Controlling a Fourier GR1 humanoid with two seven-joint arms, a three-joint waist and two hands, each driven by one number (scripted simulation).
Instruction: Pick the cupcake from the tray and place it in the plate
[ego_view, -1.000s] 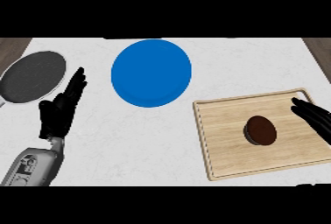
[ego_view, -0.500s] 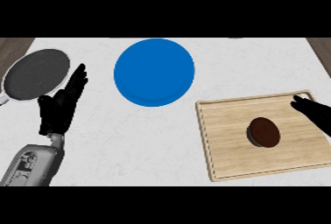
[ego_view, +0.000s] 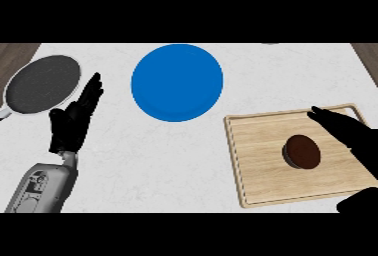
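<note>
You see a light wooden rectangular tray (ego_view: 258, 175) at the right of the white marbled counter (ego_view: 162, 160). The dark brown round cupcake (ego_view: 302, 151) stands on it, a little right of the tray's middle. The round blue plate (ego_view: 177, 82) lies up and to the left of the tray, well apart from it, with only bare counter between them. At the far left you find a dark grey round pan with a pale rim (ego_view: 43, 83).

Your right hand (ego_view: 345, 131) comes in from the right edge and lies over the right part of the tray. Its black fingers are stretched out and point up and left, just beside the cupcake, and they hold nothing. They do not touch the cupcake. A black shape at the lower right corner hides the tray's corner.

Your left hand (ego_view: 72, 122) rests at the left, near the pan, fingers straight and spread upward, on its grey forearm (ego_view: 40, 187).
</note>
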